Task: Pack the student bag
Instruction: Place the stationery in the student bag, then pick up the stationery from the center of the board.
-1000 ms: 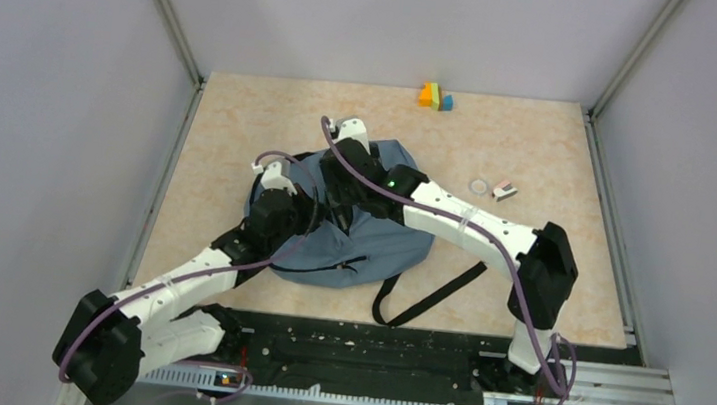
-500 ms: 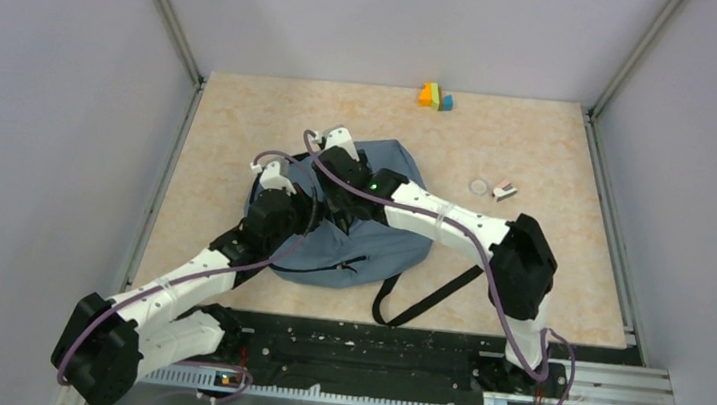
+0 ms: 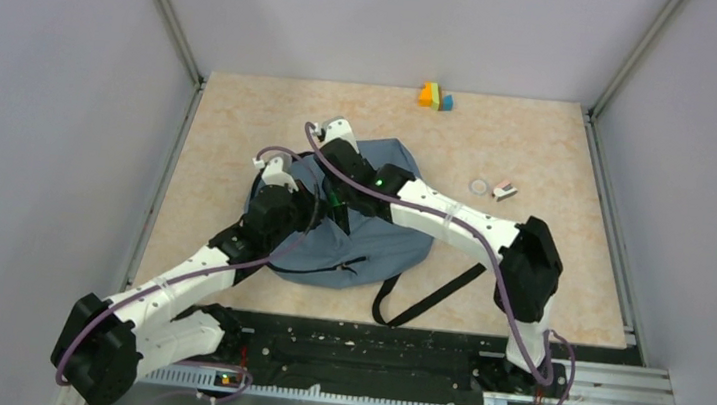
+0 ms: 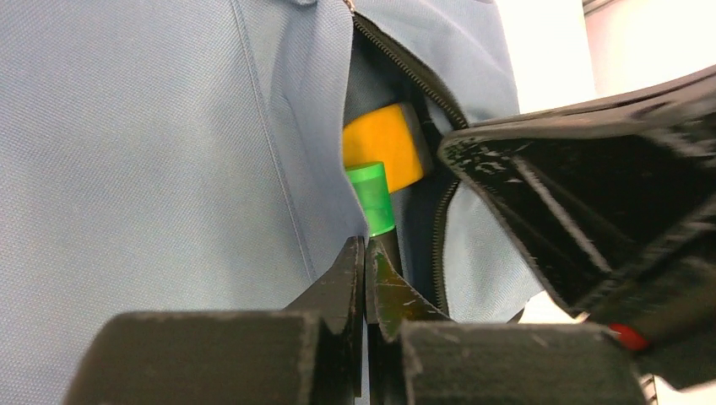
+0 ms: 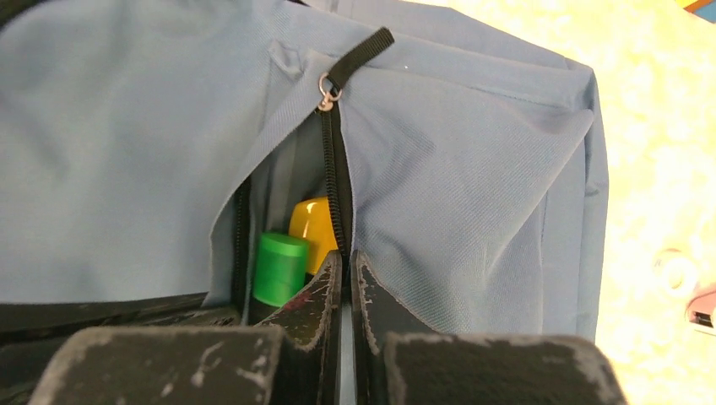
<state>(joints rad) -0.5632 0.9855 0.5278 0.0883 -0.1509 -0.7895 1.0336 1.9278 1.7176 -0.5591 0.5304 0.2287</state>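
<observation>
The student bag [image 3: 381, 240], dusty-blue, lies flat mid-table with its zipper partly undone. Inside the opening are a green-capped item [image 5: 279, 268] and a yellow-orange item [image 5: 311, 224], also visible in the left wrist view as green cap [image 4: 371, 198] and orange block [image 4: 384, 148]. My right gripper [image 5: 346, 257] is shut on the zipper edge [image 5: 338, 186] of the right flap, below the zipper pull [image 5: 325, 82]. My left gripper [image 4: 366, 246] is shut on the left flap's edge. Both grippers meet over the bag: left [image 3: 316, 210], right [image 3: 340, 199].
A black strap [image 3: 430, 296] trails off the bag toward the near edge. A small ring [image 3: 479, 186] and a pink-white piece [image 3: 505, 190] lie right of the bag. Coloured blocks [image 3: 435, 96] sit at the far edge. Metal frame posts flank the table.
My right arm has shifted left and lower over the bag, and its jaws have gone from open to shut on the zipper edge. The left arm has stayed put.
</observation>
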